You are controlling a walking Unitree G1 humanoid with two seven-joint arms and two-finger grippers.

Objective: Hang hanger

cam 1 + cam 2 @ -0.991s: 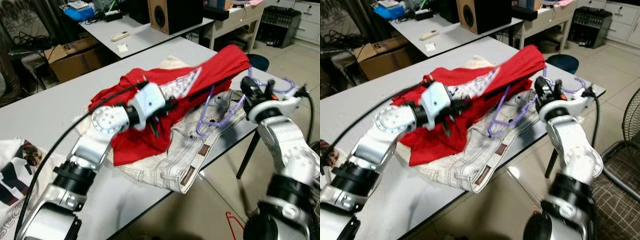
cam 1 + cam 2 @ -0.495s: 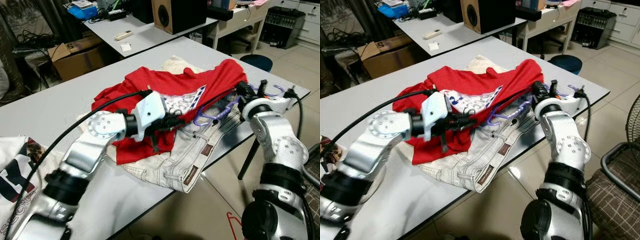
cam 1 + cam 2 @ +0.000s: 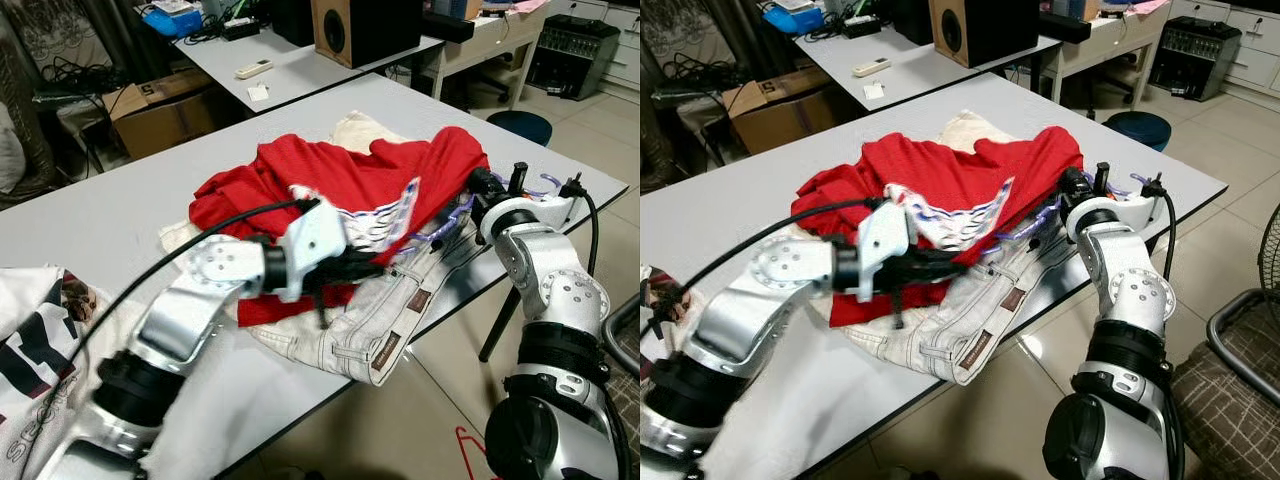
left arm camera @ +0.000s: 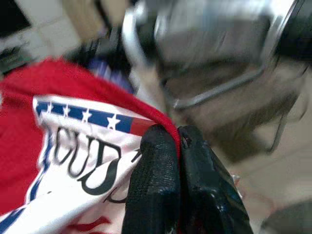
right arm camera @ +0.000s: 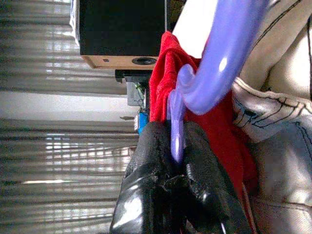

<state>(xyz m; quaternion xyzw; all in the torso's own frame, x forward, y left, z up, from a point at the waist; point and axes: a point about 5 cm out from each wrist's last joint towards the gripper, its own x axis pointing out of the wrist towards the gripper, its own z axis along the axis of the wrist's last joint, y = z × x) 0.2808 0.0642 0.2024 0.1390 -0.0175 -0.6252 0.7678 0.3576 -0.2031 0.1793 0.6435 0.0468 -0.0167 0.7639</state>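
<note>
On the left, the left gripper (image 4: 178,146) is pinched on the printed hem of the red shirt (image 3: 340,180), which now lies lower on the grey table (image 3: 120,220) than a second ago, draped over the pale jeans (image 3: 380,320). At the right, the right gripper (image 5: 178,161) clamps the purple hanger (image 3: 450,212) (mostly hidden under red cloth). The hanger seems to be inside the shirt, though I can't be sure.

Shirt (image 3: 340,180) heaped on jeans (image 3: 385,310) on table (image 3: 120,215), hanger (image 3: 450,212) at its right, speaker (image 3: 365,28) behind
</note>
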